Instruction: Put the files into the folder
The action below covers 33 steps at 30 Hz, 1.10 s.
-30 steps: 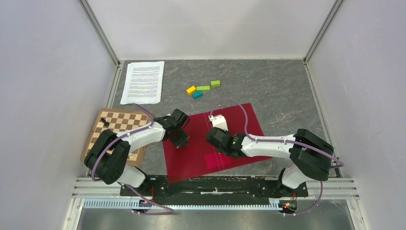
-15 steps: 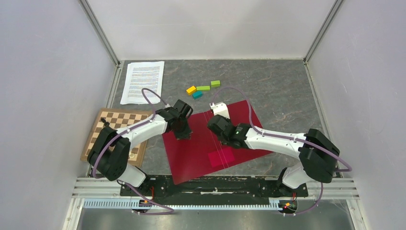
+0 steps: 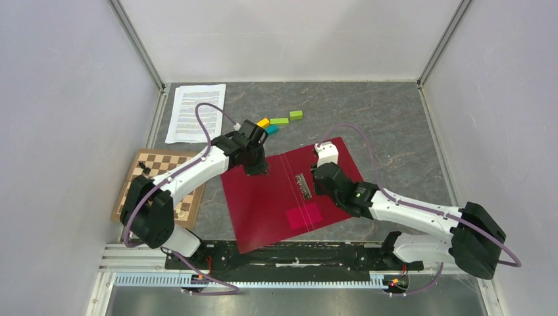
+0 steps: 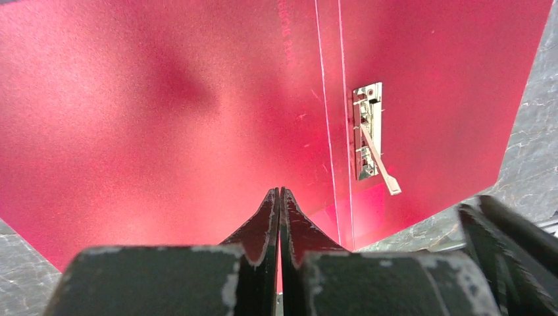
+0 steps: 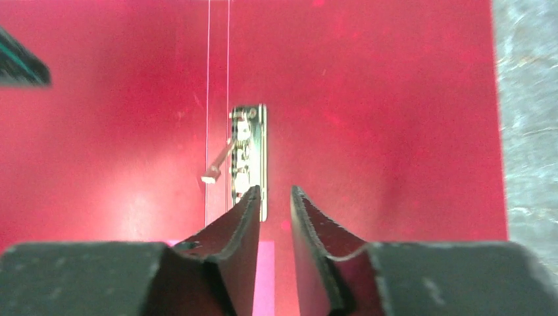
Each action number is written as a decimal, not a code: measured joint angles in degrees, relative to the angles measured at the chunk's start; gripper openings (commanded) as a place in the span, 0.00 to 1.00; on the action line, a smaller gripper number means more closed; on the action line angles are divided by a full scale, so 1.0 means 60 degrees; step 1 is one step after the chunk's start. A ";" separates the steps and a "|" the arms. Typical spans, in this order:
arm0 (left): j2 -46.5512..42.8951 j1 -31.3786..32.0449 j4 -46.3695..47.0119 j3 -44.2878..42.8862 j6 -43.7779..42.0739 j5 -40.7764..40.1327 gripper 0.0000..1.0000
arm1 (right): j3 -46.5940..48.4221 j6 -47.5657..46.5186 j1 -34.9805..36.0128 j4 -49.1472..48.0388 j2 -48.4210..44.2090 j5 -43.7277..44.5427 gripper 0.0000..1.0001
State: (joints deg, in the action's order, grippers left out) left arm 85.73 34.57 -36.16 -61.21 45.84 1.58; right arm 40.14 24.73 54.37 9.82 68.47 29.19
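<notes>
The crimson folder (image 3: 263, 204) lies open on the table, its metal clip (image 3: 303, 186) just right of the spine with the lever raised (image 4: 378, 164). My left gripper (image 3: 254, 168) is shut, tips down over the far part of the left cover (image 4: 164, 99); nothing shows between them and I cannot tell whether they touch. My right gripper (image 3: 320, 186) hangs over the right half with its jaws a little apart and empty, the clip (image 5: 253, 145) just beyond its fingertips (image 5: 253, 197). The files (image 3: 196, 113), printed white sheets, lie at the far left corner.
A wooden chessboard (image 3: 148, 168) lies left of the folder, partly under my left arm. Several coloured blocks (image 3: 279, 121) sit beyond the folder's far edge, close to my left wrist. A pink label (image 3: 304, 215) shows at the spine's near end. Grey walls enclose the table.
My right gripper opened and drew back to the right, uncovering the clip. My left gripper, still shut, moved along the left cover toward its far edge.
</notes>
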 measured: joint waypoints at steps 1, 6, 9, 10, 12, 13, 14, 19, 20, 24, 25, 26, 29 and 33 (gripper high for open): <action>0.0000 0.0000 -0.0087 -0.0109 -0.0036 -0.0029 0.04 | -0.0280 -0.0007 0.0000 -0.0131 -0.0080 -0.0157 0.22; 0.0000 -0.0106 -0.0510 -0.0565 -0.0313 -0.0291 0.02 | -0.1300 -0.0124 0.0000 -0.1027 0.0153 -0.1337 0.19; 0.0000 -0.0211 -0.0765 -0.0685 -0.0433 -0.0470 0.02 | -0.1322 -0.0259 -0.0025 -0.1625 0.0659 -0.1912 0.19; 0.0000 -0.0248 -0.0834 -0.0714 -0.0474 -0.0517 0.02 | -0.1315 -0.0317 -0.0044 -0.1832 0.0816 -0.2073 0.19; -0.0007 -0.0299 -0.0951 -0.0736 -0.0517 -0.0583 0.02 | -0.1206 -0.0419 -0.0157 -0.2182 0.1246 -0.2441 0.17; -0.0015 -0.0328 -0.0994 -0.0736 -0.0535 -0.0619 0.02 | -0.1067 -0.0470 -0.0266 -0.2302 0.1541 -0.2630 0.17; -0.0026 -0.0353 -0.1056 -0.0736 -0.0554 -0.0685 0.02 | -0.0936 -0.0514 -0.0368 -0.2397 0.1800 -0.2765 0.17; -0.0189 -0.0503 -0.1402 -0.0736 -0.0627 -0.0776 0.02 | -0.0073 -0.0718 -0.0969 -0.2645 0.2951 -0.3311 0.16; -0.0270 -0.0535 -0.1461 -0.0736 -0.0634 -0.0790 0.02 | 0.0091 -0.0750 -0.1082 -0.2688 0.3118 -0.3399 0.16; -0.0597 -0.0674 -0.1614 -0.0736 -0.0656 -0.0914 0.02 | 0.0790 -0.0852 -0.1443 -0.2728 0.3767 -0.3679 0.14; -0.0634 -0.0688 -0.1636 -0.0736 -0.0659 -0.0929 0.02 | 0.0965 -0.0863 -0.1501 -0.2732 0.3945 -0.3723 0.14; -0.0656 -0.0718 -0.1665 -0.0739 -0.0663 -0.0936 0.02 | 0.1107 -0.0878 -0.1545 -0.2743 0.4109 -0.3763 0.14; -0.0663 -0.0750 -0.1734 -0.0736 -0.0674 -0.0951 0.02 | 0.1435 -0.0885 -0.1606 -0.2754 0.4601 -0.3861 0.15; -0.0667 -0.0750 -0.1756 -0.0739 -0.0732 -0.0947 0.02 | 0.1614 -0.0885 -0.1610 -0.2652 0.5064 -0.3934 0.18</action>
State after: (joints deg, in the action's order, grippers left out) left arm 81.73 30.06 -46.70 -65.65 41.45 -4.10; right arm 49.82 19.42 44.71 -6.09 98.85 5.58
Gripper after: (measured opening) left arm 0.033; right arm 0.150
